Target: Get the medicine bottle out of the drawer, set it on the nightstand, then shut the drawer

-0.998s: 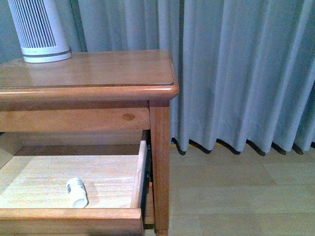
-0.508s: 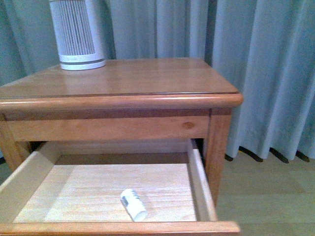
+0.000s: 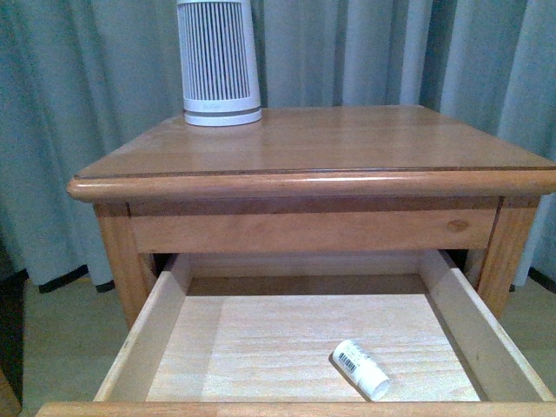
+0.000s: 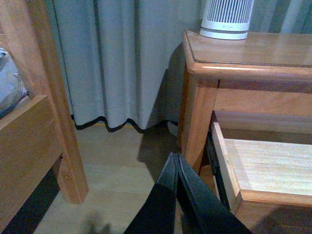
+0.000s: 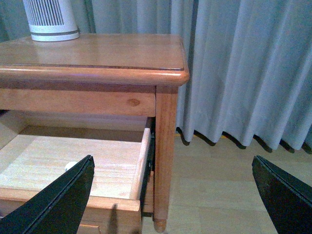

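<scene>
The small white medicine bottle [image 3: 360, 369] lies on its side on the pale floor of the open drawer [image 3: 148, 343], near the drawer's front right. A sliver of it shows in the right wrist view [image 5: 71, 165] beside one finger. The honey-brown nightstand [image 3: 347, 143] stands over the drawer. My left gripper [image 4: 176, 163] is shut and empty, low beside the nightstand's left front leg. My right gripper [image 5: 173, 170] is open and empty, off the drawer's right front corner. Neither gripper shows in the front view.
A tall white ribbed appliance [image 3: 218, 61] stands at the back left of the nightstand top. Grey curtains [image 3: 69, 95] hang behind. A wooden bed frame [image 4: 34, 122] stands to the left of the nightstand, with wood floor [image 5: 224, 185] between and to the right.
The front view has swung to the left: the nightstand and open drawer now fill the frame centrally, and the bottle shows further right in it. The bottle lies in the same place in the drawer.
</scene>
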{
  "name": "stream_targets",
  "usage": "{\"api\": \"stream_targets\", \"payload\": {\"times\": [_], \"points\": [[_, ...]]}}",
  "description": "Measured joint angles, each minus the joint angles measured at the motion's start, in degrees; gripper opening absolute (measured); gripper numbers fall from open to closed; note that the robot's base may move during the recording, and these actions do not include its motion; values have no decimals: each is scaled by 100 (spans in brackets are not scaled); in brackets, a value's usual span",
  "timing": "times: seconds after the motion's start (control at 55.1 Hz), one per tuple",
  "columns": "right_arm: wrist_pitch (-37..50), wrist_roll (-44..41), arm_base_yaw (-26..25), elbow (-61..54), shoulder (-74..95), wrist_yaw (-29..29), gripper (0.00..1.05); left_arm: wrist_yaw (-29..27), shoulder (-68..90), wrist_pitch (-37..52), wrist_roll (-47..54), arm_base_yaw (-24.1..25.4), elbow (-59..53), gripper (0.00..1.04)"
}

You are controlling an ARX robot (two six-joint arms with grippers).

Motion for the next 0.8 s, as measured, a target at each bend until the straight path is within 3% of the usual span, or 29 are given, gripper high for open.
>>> {"api": "stream_targets", "payload": {"times": [0.036,0.091,0.218,0.308,0.381,0.526,0.798], "points": [[-446,345,-203,223,356,-492,98,2,0,0,-2,0,0,5],[-455,734,-417,540,1067,-925,98,11,0,0,0,0,0,14],[212,1128,-455,1668,2761,-1014,98,11,0,0,0,0,0,35],[542,1115,-157,2680,3982,-916,98,11,0,0,0,0,0,53],[365,944,343,3515,5117,-767,98,13,0,0,0,0,0,71],[50,608,1226,4262,6585,-387,98,13,0,0,0,0,0,97],[92,63,1910,4822,8699,282,98,13,0,0,9,0,0,98]]}}
